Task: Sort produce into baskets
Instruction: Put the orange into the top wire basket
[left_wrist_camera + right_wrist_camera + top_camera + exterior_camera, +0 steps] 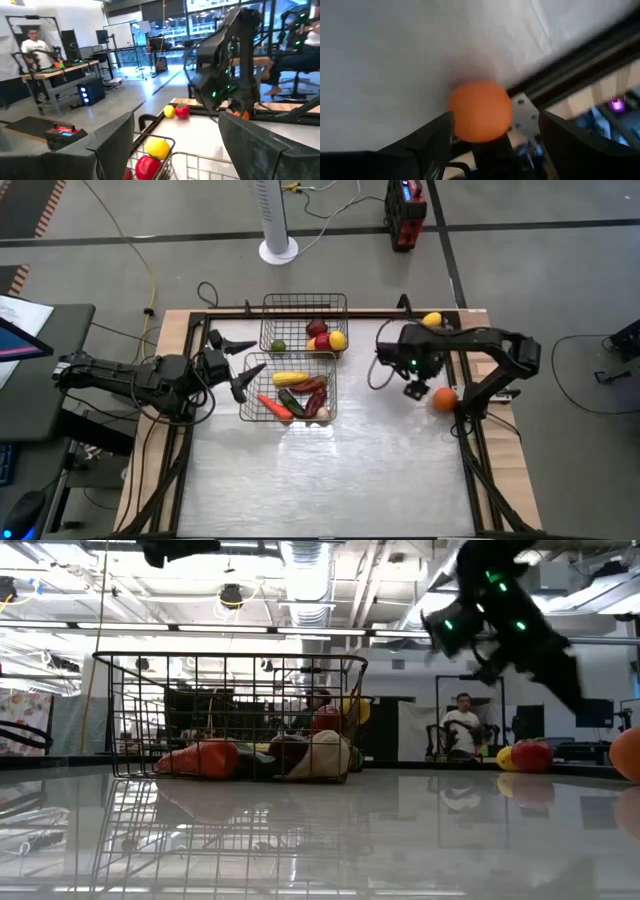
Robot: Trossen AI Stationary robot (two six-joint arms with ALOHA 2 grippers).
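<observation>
A round orange fruit (pixel 444 399) lies near the table's right edge. The right gripper (pixel 419 389), fingers spread apart, hovers just beside it. Two black wire-mesh baskets (pixel 303 308) holding produce sit near the far edge; the left gripper (pixel 237 366), fingers apart, waits alongside them.

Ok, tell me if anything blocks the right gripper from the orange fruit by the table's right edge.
Nothing visible does. The right gripper hangs open beside the orange fruit, and in its wrist view the fruit sits between the spread fingers with the table's black frame right beside it. The left gripper waits by the baskets.
</observation>
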